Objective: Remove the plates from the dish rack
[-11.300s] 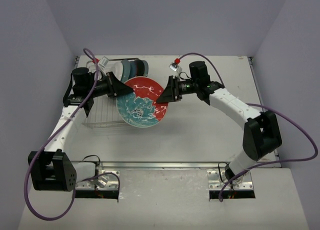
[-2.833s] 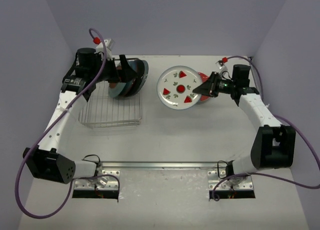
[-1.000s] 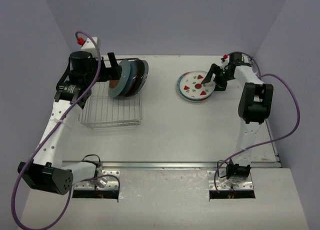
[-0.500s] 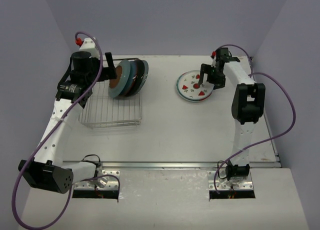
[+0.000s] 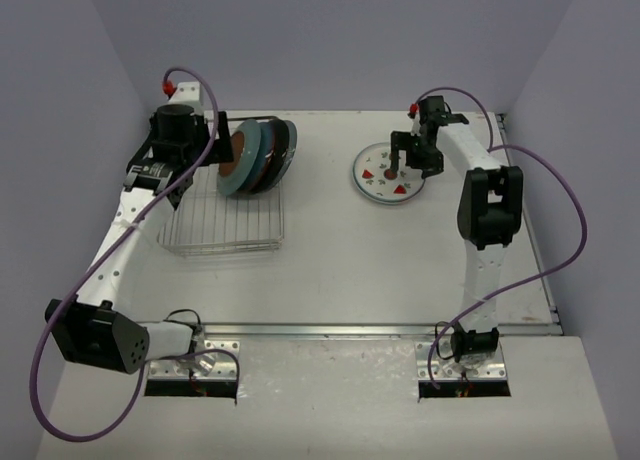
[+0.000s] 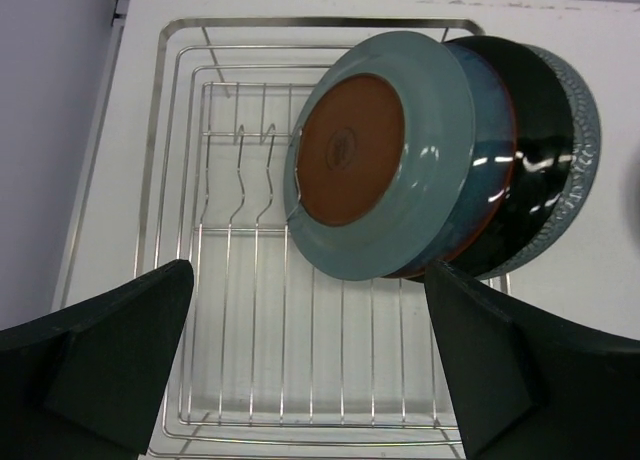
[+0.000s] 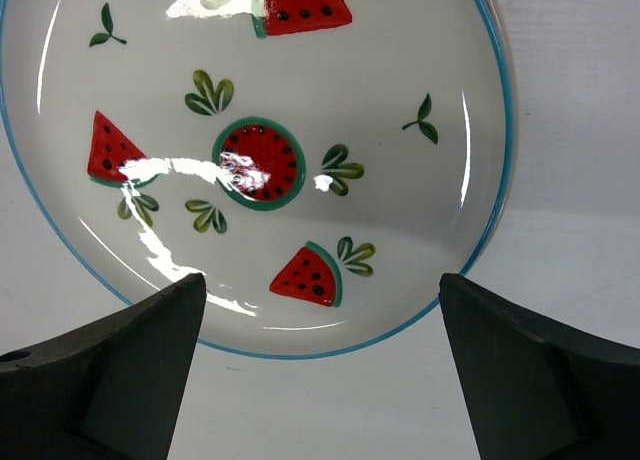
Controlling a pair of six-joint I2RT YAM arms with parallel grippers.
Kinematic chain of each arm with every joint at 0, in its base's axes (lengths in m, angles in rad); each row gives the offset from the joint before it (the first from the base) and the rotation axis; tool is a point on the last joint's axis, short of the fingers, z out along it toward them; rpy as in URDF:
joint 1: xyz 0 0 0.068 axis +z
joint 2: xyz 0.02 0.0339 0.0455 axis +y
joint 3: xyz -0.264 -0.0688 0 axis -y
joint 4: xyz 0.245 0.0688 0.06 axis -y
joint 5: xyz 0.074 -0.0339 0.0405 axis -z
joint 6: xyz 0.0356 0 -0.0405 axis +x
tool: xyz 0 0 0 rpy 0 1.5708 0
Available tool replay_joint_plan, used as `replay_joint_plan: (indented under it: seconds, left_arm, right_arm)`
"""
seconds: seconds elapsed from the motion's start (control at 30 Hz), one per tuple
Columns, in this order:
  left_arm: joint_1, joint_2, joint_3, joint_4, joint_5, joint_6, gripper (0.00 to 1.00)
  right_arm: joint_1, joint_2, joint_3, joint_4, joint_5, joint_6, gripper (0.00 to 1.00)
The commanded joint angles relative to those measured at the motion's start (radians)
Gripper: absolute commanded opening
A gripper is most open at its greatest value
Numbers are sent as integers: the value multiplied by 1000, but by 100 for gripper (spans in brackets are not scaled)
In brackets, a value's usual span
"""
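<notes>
Unloading is partly done, I judge: the watermelon plate [image 5: 388, 176] lies flat on the bench [image 5: 380, 260] at the right. The four plates [image 5: 258, 156] left to move stand on edge at the far end of the rack [image 5: 220, 225], undersides facing left, their row running left-right. Left gripper [image 6: 308, 280] and right gripper [image 7: 322, 285] are both spread and hold nothing.

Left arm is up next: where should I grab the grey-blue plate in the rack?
Probably the free rim of the grey-blue plate, with the left gripper coming from the empty side of the dish rack: it stands on edge, brown underside facing there, the dark plate close behind.
</notes>
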Motion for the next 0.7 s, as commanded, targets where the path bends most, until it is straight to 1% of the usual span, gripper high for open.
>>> replay_joint_plan:
  seconds: [0.0,0.03,0.07,0.13,0.27,0.43,0.67]
  left_arm:
    - [-76,66,-19,28,-187,131,91]
    - [-105,84,-37,36,-239,161,88]
    - [-128,91,-46,47,-278,185,87]
    - [-172,105,-115,106,-348,229,85]
    - [-227,168,-152,136,-418,277,85]
    - [-259,239,-91,137,-445,285,86]
    - [-275,367,17,162,-486,301,81]
  right_arm:
    - [1,-123,18,10,32,-35,99]
    - [2,-154,9,10,31,-41,99]
    - [2,-167,0,10,30,-46,99]
    - [2,-245,-25,10,17,-57,99]
    - [1,-364,-107,10,-5,-68,99]
    - [1,-501,-218,22,-41,-57,99]
    - [0,-597,-308,28,-93,-15,99]
